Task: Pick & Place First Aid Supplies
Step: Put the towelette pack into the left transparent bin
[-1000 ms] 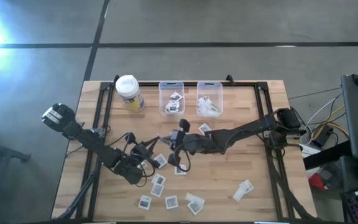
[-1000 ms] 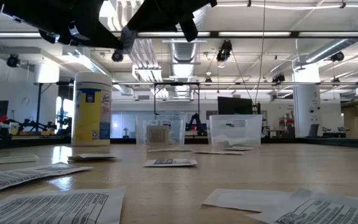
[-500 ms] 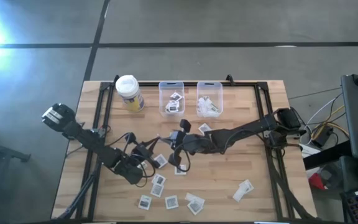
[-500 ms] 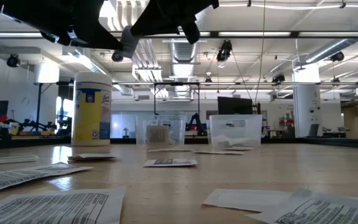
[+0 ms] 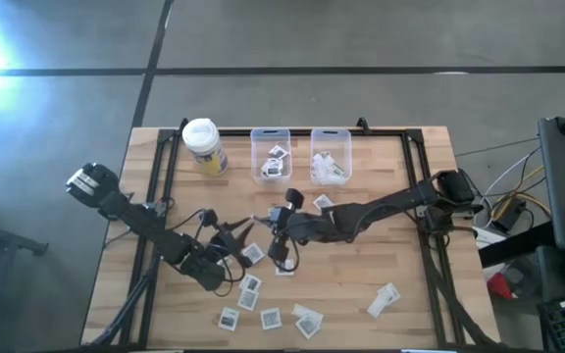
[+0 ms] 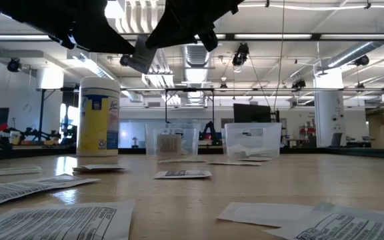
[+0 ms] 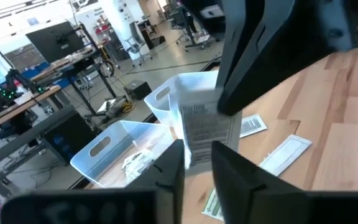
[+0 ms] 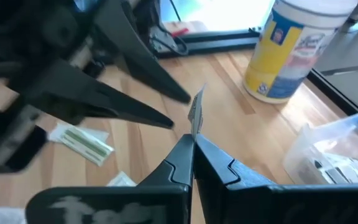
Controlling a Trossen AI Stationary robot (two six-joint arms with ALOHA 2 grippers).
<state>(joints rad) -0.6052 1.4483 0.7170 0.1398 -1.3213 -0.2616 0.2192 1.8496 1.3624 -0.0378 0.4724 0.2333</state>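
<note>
Over the middle of the table my right gripper (image 5: pixel 266 223) is shut on one small white first aid packet (image 8: pixel 196 111), held in the air. My left gripper (image 5: pixel 240 232) faces it from the table's left with its fingers open. They stand on either side of that packet (image 7: pixel 201 127); I cannot tell whether they touch it. Several more first aid supplies lie flat on the wood, such as a square packet (image 5: pixel 251 253) and a strip (image 5: pixel 384 299). Others lie in the two clear bins (image 5: pixel 271 154) (image 5: pixel 331 154). My right gripper pinches the packet's edge nearest to it (image 8: pixel 194 129) between its two fingertips. The fingers come from the table's right, slanting a little downward. The packet sticks out past the tips, edge-on in the right wrist view, lifted clear of the table (image 6: pixel 141 61).
A yellow container with a white lid (image 5: pixel 204 147) stands at the far left, next to the bins. Loose packets (image 5: pixel 271 317) (image 5: pixel 307 319) lie scattered toward the near edge. The table's right half (image 5: pixel 400 245) shows mostly bare wood.
My left gripper has opened its fingers and let go of the packet, staying where it was. The packet stays in my right gripper and hangs a little lower in the low view than before.
</note>
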